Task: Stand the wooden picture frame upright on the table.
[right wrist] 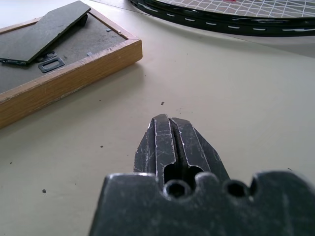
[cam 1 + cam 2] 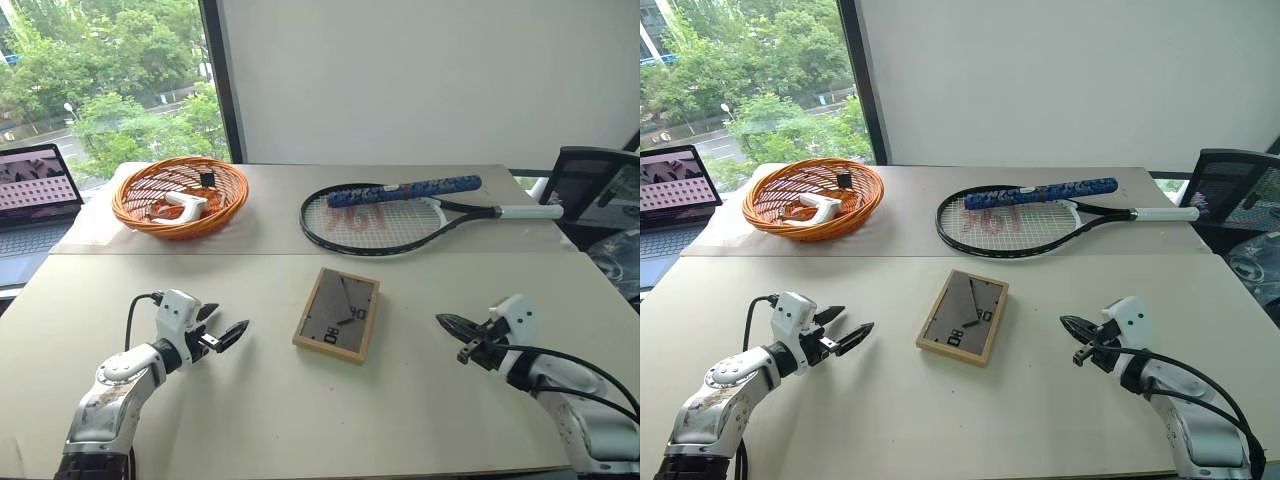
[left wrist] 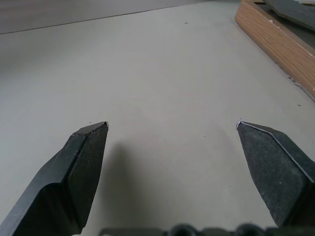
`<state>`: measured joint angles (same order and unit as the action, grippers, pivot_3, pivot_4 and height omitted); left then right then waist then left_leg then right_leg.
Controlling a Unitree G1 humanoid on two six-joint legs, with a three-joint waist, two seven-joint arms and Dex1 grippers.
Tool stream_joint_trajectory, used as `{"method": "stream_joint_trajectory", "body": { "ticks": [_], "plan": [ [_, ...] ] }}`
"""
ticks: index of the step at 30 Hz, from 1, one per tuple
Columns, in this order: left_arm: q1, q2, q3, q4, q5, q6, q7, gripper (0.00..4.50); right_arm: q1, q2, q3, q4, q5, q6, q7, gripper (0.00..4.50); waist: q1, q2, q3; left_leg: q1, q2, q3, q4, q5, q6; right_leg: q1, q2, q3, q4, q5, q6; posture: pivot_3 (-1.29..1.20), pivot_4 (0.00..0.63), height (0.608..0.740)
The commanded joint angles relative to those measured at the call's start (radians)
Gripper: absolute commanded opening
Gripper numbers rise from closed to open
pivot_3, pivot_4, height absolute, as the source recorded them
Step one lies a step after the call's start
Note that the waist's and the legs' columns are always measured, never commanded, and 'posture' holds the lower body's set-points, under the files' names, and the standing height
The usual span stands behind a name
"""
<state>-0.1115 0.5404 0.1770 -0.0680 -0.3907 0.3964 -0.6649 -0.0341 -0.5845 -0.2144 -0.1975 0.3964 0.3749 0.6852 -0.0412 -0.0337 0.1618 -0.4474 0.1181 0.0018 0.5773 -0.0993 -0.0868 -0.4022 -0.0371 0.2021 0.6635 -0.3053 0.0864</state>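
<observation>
Between both hands | picture frame (image 2: 337,314) lay face-down on surface (image 2: 300,420) | left hand (image 2: 222,331) released, fingers spread | right hand (image 2: 452,326) clenched, empty

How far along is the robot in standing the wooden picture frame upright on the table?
Nothing is done yet: the wooden picture frame lies flat, back panel up, on the table. Nothing is in hand: the left pincer is open and the right pincer shut, both apart from the frame on either side. Gripping, lifting and standing it all remain.
</observation>
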Motion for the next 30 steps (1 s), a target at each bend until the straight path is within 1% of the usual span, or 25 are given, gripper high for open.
{"method": "stream_joint_trajectory", "body": {
  "ticks": [1,3,4,6,7,8,9,10,12,13,15,19,23,28,30],
  "plan": [
    [-0.045,0.065,0.032,-0.019,-0.057,0.023,-0.092,4.24,-0.039,-0.068,-0.028,-0.074,0.059,0.031,0.065,0.02,0.000,0.000,0.000,0.000,0.000,0.000,0.000,0.000,0.000,0.000,0.000,0.000,0.000,0.000,0.000,0.00,0.150,0.725],
    [-0.081,0.157,0.045,-0.041,-0.123,0.058,-0.235,3.78,-0.096,-0.165,-0.048,-0.124,0.156,0.133,0.161,0.00,-0.001,0.000,0.003,-0.002,0.000,0.000,0.001,0.000,0.000,-0.002,0.000,0.000,0.001,0.000,0.000,0.00,0.150,0.725],
    [-0.093,0.187,0.044,-0.045,-0.136,0.066,-0.271,3.43,-0.116,-0.201,-0.043,-0.141,0.173,0.161,0.187,0.00,-0.002,0.001,0.004,-0.004,0.000,0.000,0.001,0.001,-0.001,-0.004,0.000,0.000,0.001,0.000,0.000,0.00,0.150,0.725],
    [-0.109,0.217,0.030,-0.043,-0.143,0.076,-0.299,2.67,-0.145,-0.244,-0.007,-0.156,0.167,0.184,0.201,0.00,-0.003,0.000,0.003,-0.002,0.000,0.000,0.000,0.001,-0.002,-0.002,0.000,0.000,0.001,0.000,0.001,0.00,0.150,0.725],
    [-0.118,0.227,0.022,-0.042,-0.142,0.077,-0.308,2.34,-0.159,-0.259,0.009,-0.163,0.165,0.197,0.204,0.00,-0.003,0.000,0.002,0.000,0.000,-0.001,-0.001,0.001,-0.002,0.000,0.000,0.000,0.000,-0.002,0.002,0.00,0.150,0.725],
    [-0.127,0.231,0.013,-0.042,-0.139,0.079,-0.313,1.84,-0.174,-0.269,0.031,-0.167,0.153,0.209,0.203,0.00,-0.004,-0.001,0.002,0.002,0.000,-0.001,-0.002,0.001,-0.001,0.001,0.000,-0.001,-0.001,-0.003,0.002,0.00,0.150,0.725],
    [-0.137,0.232,-0.001,-0.044,-0.129,0.079,-0.316,1.55,-0.186,-0.279,0.061,-0.169,0.129,0.213,0.200,0.00,-0.003,-0.001,0.001,0.002,0.000,-0.001,-0.002,0.000,-0.001,0.002,0.000,-0.001,-0.001,-0.003,0.001,0.00,0.150,0.725],
    [-0.143,0.230,-0.011,-0.045,-0.123,0.079,-0.317,1.14,-0.194,-0.286,0.081,-0.168,0.112,0.214,0.199,0.00,-0.002,-0.001,0.002,0.002,0.000,-0.001,-0.002,-0.001,-0.001,0.002,0.000,-0.001,-0.001,-0.003,0.000,0.00,0.150,0.725],
    [-0.166,0.220,-0.075,-0.031,-0.067,0.051,-0.316,0.35,-0.220,-0.273,0.145,-0.134,0.055,0.191,0.189,0.00,-0.001,-0.002,0.002,-0.001,0.000,-0.001,-0.002,-0.001,-0.001,-0.001,0.000,-0.001,0.000,-0.003,-0.001,0.00,0.150,0.725],
    [-0.178,0.210,-0.111,-0.017,-0.034,0.035,-0.308,0.05,-0.237,-0.261,0.174,-0.102,0.026,0.176,0.181,0.00,0.001,-0.002,0.002,-0.002,0.000,-0.001,-0.002,-0.001,-0.001,-0.001,0.000,-0.002,0.000,-0.003,-0.001,0.00,0.150,0.725],
    [-0.197,0.189,-0.166,0.005,0.017,0.014,-0.291,0.05,-0.264,-0.250,0.226,-0.044,-0.037,0.140,0.172,0.00,0.002,-0.002,0.002,-0.003,0.000,-0.001,0.000,-0.001,-0.001,-0.001,0.000,-0.002,0.000,-0.003,-0.001,0.00,0.150,0.725],
    [-0.232,0.126,-0.250,0.024,0.072,0.020,-0.263,0.05,-0.324,-0.207,0.279,0.085,-0.115,0.089,0.157,0.00,0.001,-0.002,0.002,-0.004,0.000,-0.002,0.003,-0.001,-0.001,-0.002,0.000,-0.002,0.000,-0.002,-0.001,0.00,0.150,0.725],
    [-0.273,0.056,-0.360,0.042,0.122,0.028,-0.273,0.05,-0.414,-0.131,0.363,0.268,-0.204,-0.005,0.173,0.00,0.002,-0.002,0.002,-0.005,0.000,-0.002,0.004,-0.001,-0.001,-0.001,0.000,-0.003,0.001,-0.002,-0.001,0.00,0.150,0.725],
    [-0.293,0.048,-0.384,0.009,0.090,0.082,-0.325,0.05,-0.532,-0.032,0.414,0.441,-0.258,-0.097,0.201,0.00,-0.004,-0.001,0.002,-0.005,0.000,-0.003,0.003,-0.001,-0.001,-0.001,0.000,-0.003,0.002,-0.002,-0.001,0.00,0.150,0.725],
    [-0.285,0.054,-0.386,-0.016,0.077,0.108,-0.341,0.05,-0.553,-0.007,0.434,0.464,-0.272,-0.115,0.221,0.00,-0.001,-0.001,0.002,-0.005,0.000,-0.003,0.003,-0.001,-0.001,-0.001,0.000,-0.003,0.001,-0.001,-0.001,0.00,0.150,0.725]
  ]
}}
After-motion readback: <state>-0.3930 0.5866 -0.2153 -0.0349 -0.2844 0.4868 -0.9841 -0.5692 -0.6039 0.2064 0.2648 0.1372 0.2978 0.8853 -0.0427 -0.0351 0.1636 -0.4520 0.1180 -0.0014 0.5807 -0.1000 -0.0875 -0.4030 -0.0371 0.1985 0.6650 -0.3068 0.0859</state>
